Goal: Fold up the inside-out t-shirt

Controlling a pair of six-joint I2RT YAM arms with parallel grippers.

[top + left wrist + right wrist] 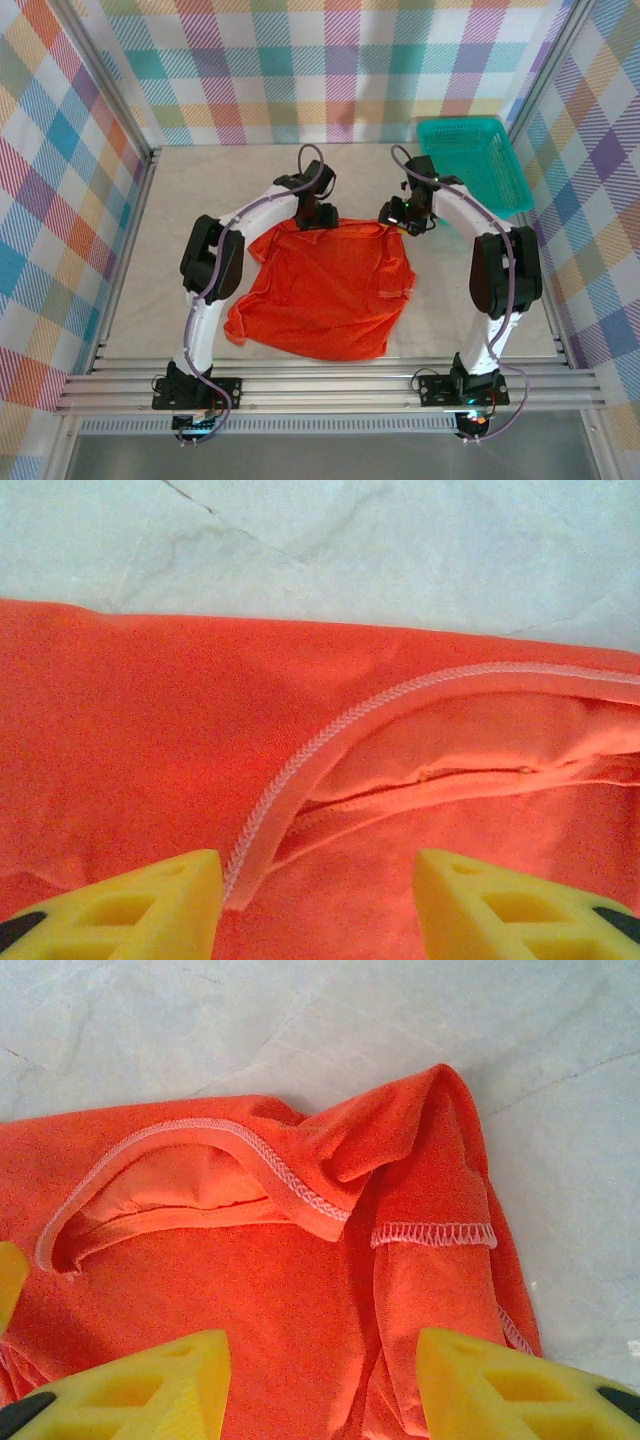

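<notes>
Top view: the t-shirt (325, 295) lies spread, somewhat rumpled, on the tabletop (200, 185) at mid-scene between the two arms, seams outward. Its far edge runs between the grippers. One sleeve (398, 285) lies folded over at the right, and another bunch of cloth lies at the near left. The left gripper (318, 218) is over the far left part of the shirt's edge. The right gripper (405, 222) is at the far right corner. From this height I cannot tell how either gripper's jaws stand. A teal basket (470, 170) sits at the far right corner of the tabletop, apart from the shirt. Left wrist view: the left gripper (316, 895) has its yellow jaws well apart, with nothing clamped. The cloth lies flat beneath them. The stitched neckband (330, 730) curves from between the jaws away to the right. Bare tabletop (400, 550) shows beyond the shirt's far edge. Right wrist view: the right gripper (322, 1375) likewise has its jaws spread over the cloth and holds nothing. The neck opening (170, 1185) lies to the far left of the jaws. A folded-over sleeve with a stitched hem (432, 1233) lies to the right, with a raised fold of cloth between them. A yellow part (8, 1278) enters at the left edge; what it belongs to I cannot tell.
</notes>
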